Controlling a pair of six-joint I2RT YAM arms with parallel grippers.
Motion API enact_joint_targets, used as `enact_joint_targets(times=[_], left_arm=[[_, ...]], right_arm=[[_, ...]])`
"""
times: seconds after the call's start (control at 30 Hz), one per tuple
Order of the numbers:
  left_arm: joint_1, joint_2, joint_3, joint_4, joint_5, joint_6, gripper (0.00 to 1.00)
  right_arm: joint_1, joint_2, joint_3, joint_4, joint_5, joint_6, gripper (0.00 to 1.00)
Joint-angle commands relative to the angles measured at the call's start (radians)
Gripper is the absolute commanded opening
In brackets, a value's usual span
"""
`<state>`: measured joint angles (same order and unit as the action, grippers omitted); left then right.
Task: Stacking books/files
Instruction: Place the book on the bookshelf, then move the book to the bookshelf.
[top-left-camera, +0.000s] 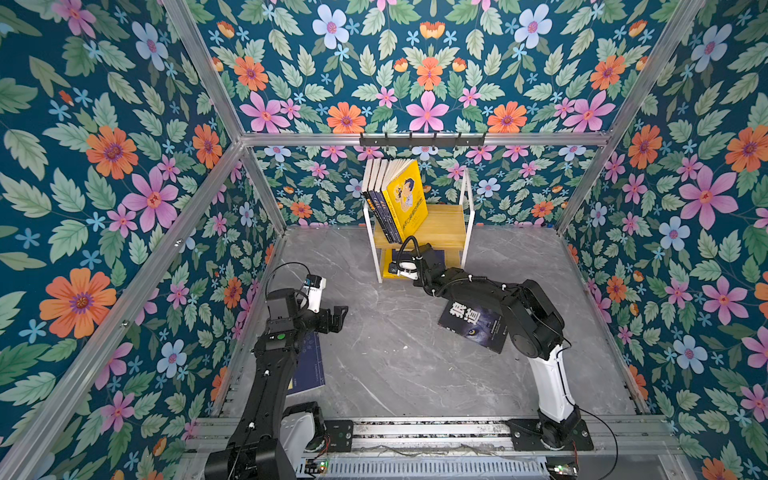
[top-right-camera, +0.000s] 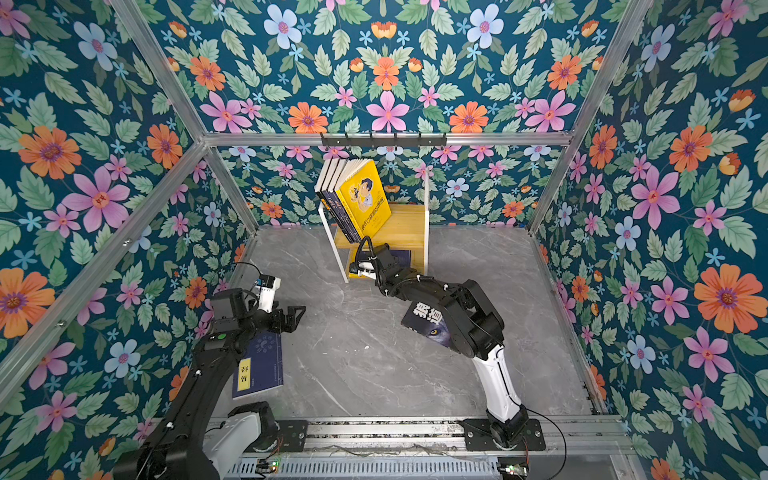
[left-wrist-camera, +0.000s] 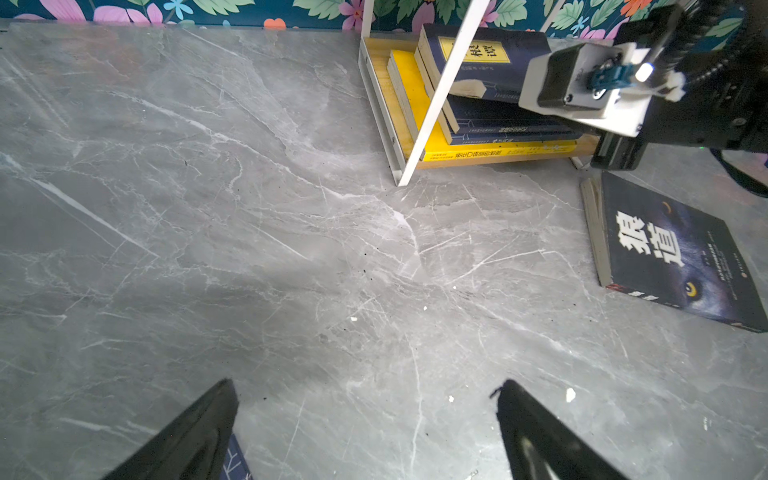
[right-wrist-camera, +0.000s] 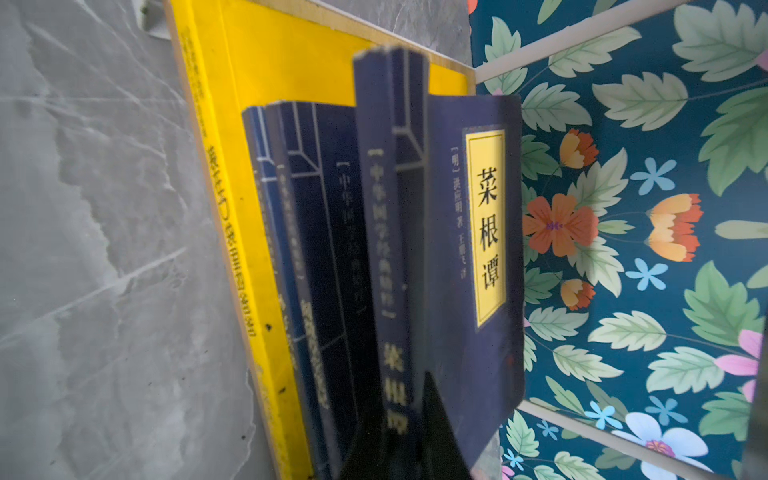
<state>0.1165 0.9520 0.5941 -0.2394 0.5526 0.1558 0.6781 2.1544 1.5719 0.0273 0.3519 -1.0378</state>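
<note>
My right gripper (right-wrist-camera: 403, 432) pinches the top navy book (right-wrist-camera: 473, 249) low in the shelf (top-left-camera: 379, 266), frame centre; fingertips mostly cut off, blurred. Left gripper (left-wrist-camera: 365, 384) fingers spread wide. The black book (top-left-camera: 473, 328) is half hidden under the right arm (top-left-camera: 528, 320).

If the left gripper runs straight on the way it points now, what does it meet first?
Probably the bare grey tabletop: the open left gripper tilts down toward it. The black wolf-cover book and the shelf lie off its line; depth is unclear.
</note>
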Motion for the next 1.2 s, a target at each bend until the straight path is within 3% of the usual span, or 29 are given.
enact_joint_targets(times=[0.0, 0.07, 0.27, 0.4, 0.57, 0.77, 1.17], left_arm=[[-0.004, 0.002, -0.002, 0.016, -0.001, 0.016, 1.00], [-0.003, 0.008, 0.000, 0.015, -0.003, 0.017, 1.00], [-0.006, 0.008, 0.001, 0.014, -0.004, 0.019, 1.00], [-0.006, 0.012, 0.004, 0.017, -0.008, 0.020, 1.00], [-0.005, 0.014, 0.007, 0.012, -0.005, 0.019, 1.00], [-0.003, 0.003, 0.006, 0.008, -0.004, 0.019, 1.00], [0.005, -0.004, 0.000, 0.011, -0.010, 0.021, 1.00]], right_arm=[[-0.001, 0.014, 0.014, -0.029, -0.010, -0.015, 0.00], [0.000, 0.018, 0.024, -0.047, -0.007, -0.021, 0.04], [0.006, -0.052, 0.027, -0.158, -0.052, 0.007, 0.38], [0.004, -0.116, 0.055, -0.364, -0.189, 0.072, 0.49], [0.001, -0.109, 0.144, -0.536, -0.286, 0.144, 0.52], [-0.021, -0.035, 0.225, -0.608, -0.320, 0.157, 0.53], [-0.034, 0.045, 0.297, -0.548, -0.283, 0.154, 0.49]])
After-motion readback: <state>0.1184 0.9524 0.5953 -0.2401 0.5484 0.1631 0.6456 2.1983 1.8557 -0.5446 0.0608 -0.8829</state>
